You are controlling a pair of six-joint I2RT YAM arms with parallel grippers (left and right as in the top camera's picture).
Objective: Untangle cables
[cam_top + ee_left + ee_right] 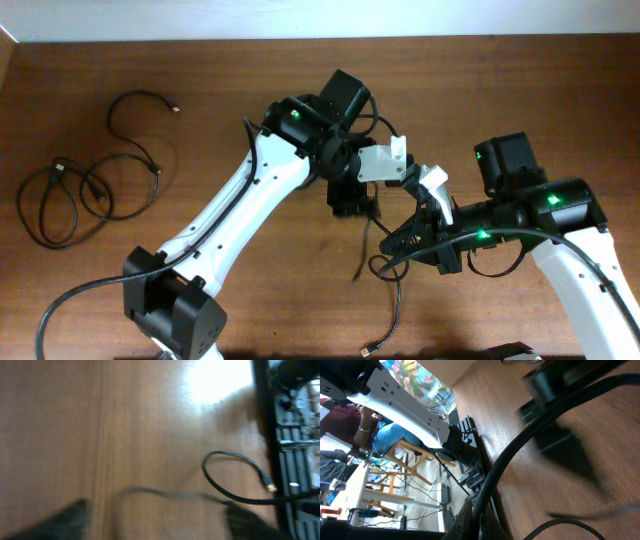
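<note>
One thin black cable (397,305) lies at the table's middle and ends in a small plug (368,351) near the front edge. My right gripper (398,243) is shut on this cable; in the right wrist view the arm's own thick cord passes in front of the closed jaws (487,520). My left gripper (352,205) hovers just left of it. In the blurred left wrist view its fingers (155,517) are wide apart, with a cable loop (225,492) and metal-tipped plug (270,487) beyond them. More cables lie in loose loops at the far left (158,172), and one end reaches up from them (135,94).
The wooden table (520,90) fills the overhead view. The two arms almost meet at the middle. The thicker cord of the left arm (70,295) curves at the front left. The right arm's base (295,460) stands at the right edge of the left wrist view.
</note>
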